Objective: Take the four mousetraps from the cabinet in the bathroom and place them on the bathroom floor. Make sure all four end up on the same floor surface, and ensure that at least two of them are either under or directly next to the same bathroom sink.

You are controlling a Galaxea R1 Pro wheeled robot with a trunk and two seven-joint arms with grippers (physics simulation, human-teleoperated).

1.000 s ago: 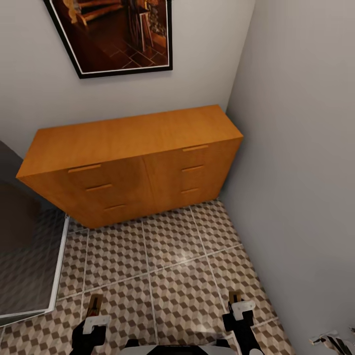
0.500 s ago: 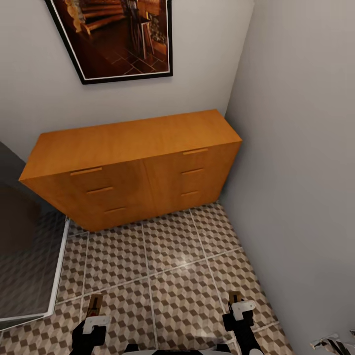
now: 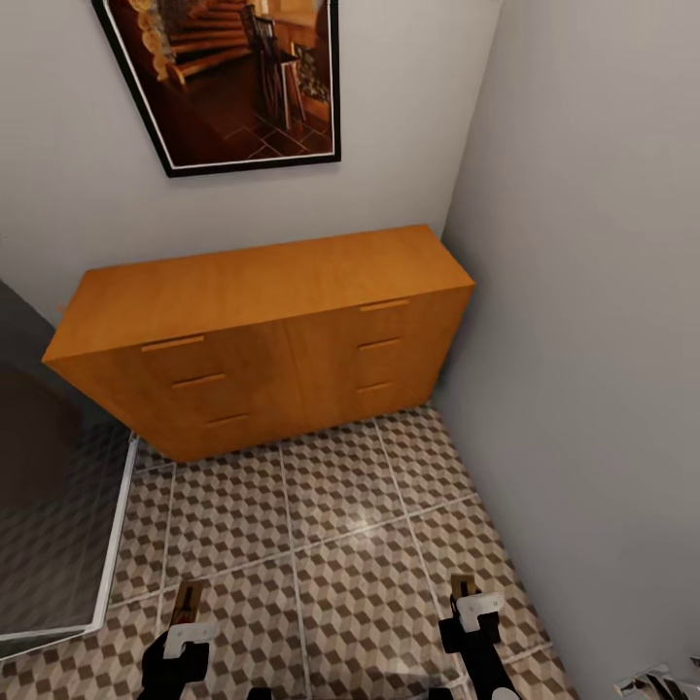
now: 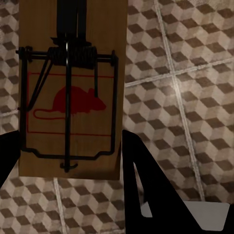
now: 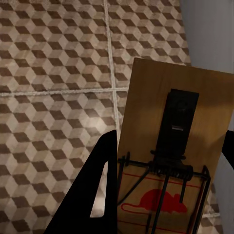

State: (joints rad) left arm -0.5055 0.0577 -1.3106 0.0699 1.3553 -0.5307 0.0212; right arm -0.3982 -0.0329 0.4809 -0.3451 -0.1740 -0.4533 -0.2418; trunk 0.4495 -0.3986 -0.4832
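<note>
Brown wooden mousetraps are gripped one per end effector: the left end effector [image 3: 185, 622] grasps the left mousetrap [image 4: 70, 92], the right end effector [image 3: 467, 605] grasps the right mousetrap [image 5: 175, 165]. Each board's long axis runs forward along the fingers, directly above the bathroom floor [image 3: 340, 525]. The cabinet [image 3: 262, 331] stands ahead, drawers closed.

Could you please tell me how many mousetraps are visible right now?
2: one flat brown wooden mousetrap gripped by the left gripper, the other mousetrap gripped by the right gripper. Others may be hidden.
</note>
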